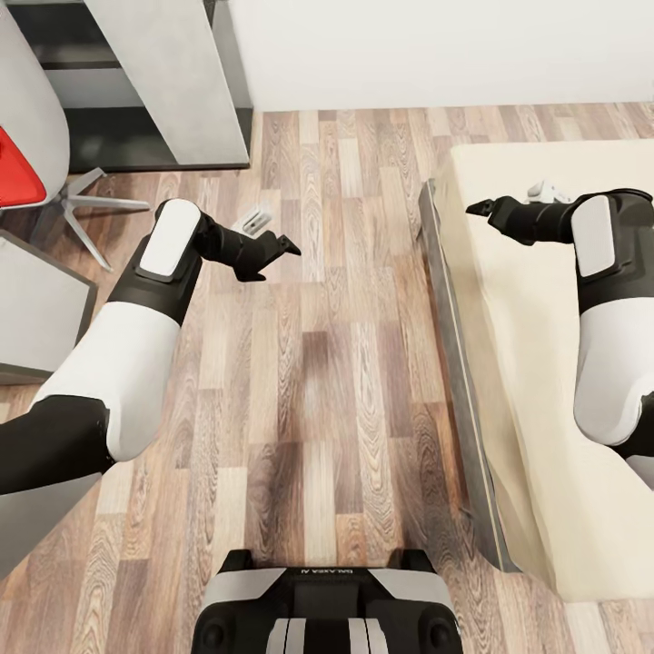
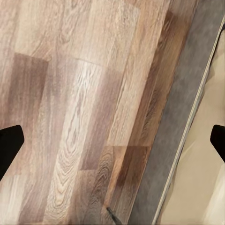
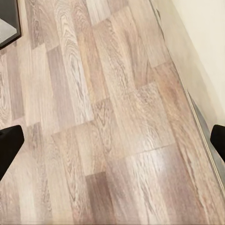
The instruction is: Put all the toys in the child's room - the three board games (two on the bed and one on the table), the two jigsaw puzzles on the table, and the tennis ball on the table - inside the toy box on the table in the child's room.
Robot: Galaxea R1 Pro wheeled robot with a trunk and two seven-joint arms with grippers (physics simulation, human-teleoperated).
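Note:
The toys and the toy box are out of view. The bed (image 1: 527, 363), a beige mattress on a grey frame, runs along the right side. My right gripper (image 1: 481, 211) hangs open and empty over the mattress's near edge. Over the wood-plank floor, left of centre, my left gripper (image 1: 277, 250) is also open and empty. In the left wrist view the left gripper (image 2: 114, 143) has its dark fingertips (image 2: 9, 145) wide apart above the planks, beside the bed frame (image 2: 183, 117). The right gripper (image 3: 114, 143) is spread just as wide over floor, alongside the bed (image 3: 201, 37).
A chair with a red seat (image 1: 18, 173) and splayed metal legs (image 1: 91, 204) stands at the far left. A light grey table corner (image 1: 36, 309) juts in below it. A grey cabinet (image 1: 163, 82) stands against the white wall. Open floor lies between the arms.

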